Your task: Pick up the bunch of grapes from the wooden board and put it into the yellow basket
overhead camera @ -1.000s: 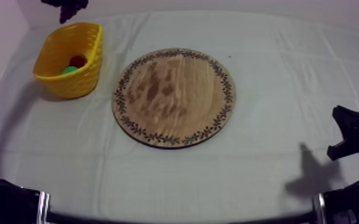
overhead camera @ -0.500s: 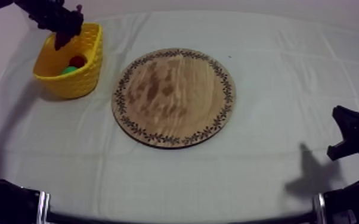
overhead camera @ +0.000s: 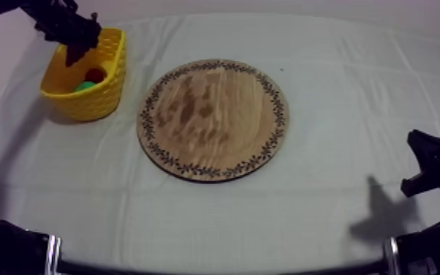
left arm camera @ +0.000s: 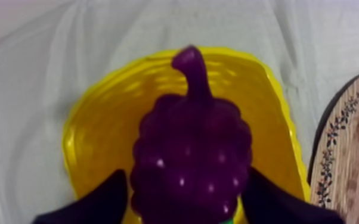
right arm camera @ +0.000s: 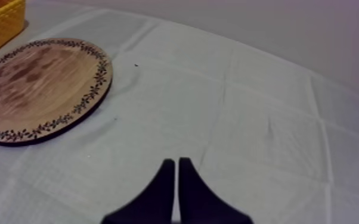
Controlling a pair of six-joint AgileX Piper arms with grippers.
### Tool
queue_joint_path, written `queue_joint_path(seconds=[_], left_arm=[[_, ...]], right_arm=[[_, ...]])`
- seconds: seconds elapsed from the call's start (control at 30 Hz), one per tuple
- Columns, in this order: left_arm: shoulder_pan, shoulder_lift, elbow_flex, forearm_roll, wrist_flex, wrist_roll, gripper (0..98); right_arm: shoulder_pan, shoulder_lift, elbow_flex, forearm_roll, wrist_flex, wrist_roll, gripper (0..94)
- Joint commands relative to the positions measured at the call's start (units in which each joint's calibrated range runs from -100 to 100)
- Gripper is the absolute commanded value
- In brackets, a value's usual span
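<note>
A purple bunch of grapes [left arm camera: 191, 161] hangs stem-up between the black fingers [left arm camera: 95, 202] of my left gripper [left arm camera: 185, 205], which is opening. It hovers right above the yellow basket [left arm camera: 86, 119]. In the top view my left gripper [overhead camera: 73, 35] sits over the far rim of the basket [overhead camera: 106, 88] at the table's left back. The round wooden board [overhead camera: 213, 119] lies bare in the middle. My right gripper [right arm camera: 176, 179] is shut on nothing, its fingers together as a wedge above the cloth, well to the right of the board [right arm camera: 39, 86].
Inside the basket lie a small red fruit [overhead camera: 95, 74] and a green fruit [overhead camera: 84, 86]. My right arm [overhead camera: 431, 164] rests low at the table's right front. Open cloth stretches around the board.
My left gripper has come down with the grapes from the back edge to just over the basket, then barely shifted. The right arm has not moved.
</note>
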Motion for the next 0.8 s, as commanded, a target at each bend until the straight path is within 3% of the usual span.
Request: queue_joint_path(seconds=[0.0, 0.13, 0.23, 0.53, 0.77], left_arm=[[-0.03, 0.00, -0.20, -0.01, -0.02, -0.03, 88.4], [-0.06, -0.34, -0.44, -0.18, -0.81, 0.65, 93.7], [-0.12, -1.11, -0.55, -0.23, -1.73, 1.59, 88.9], [-0.34, -9.07, 2.43, -0.46, -6.90, 3.93, 28.3], [-1.09, -22.68, 13.93, -0.98, -14.18, 3.39, 8.2]], right_arm=[[0.02, -0.01, -0.03, 0.01, 0.00, 0.00, 0.4], [0.02, -0.01, -0.03, 0.01, 0.00, 0.00, 0.4], [0.02, -0.01, -0.03, 0.01, 0.00, 0.00, 0.4], [0.02, -0.01, -0.03, 0.01, 0.00, 0.00, 0.4], [0.02, -0.01, -0.03, 0.01, 0.00, 0.00, 0.4]])
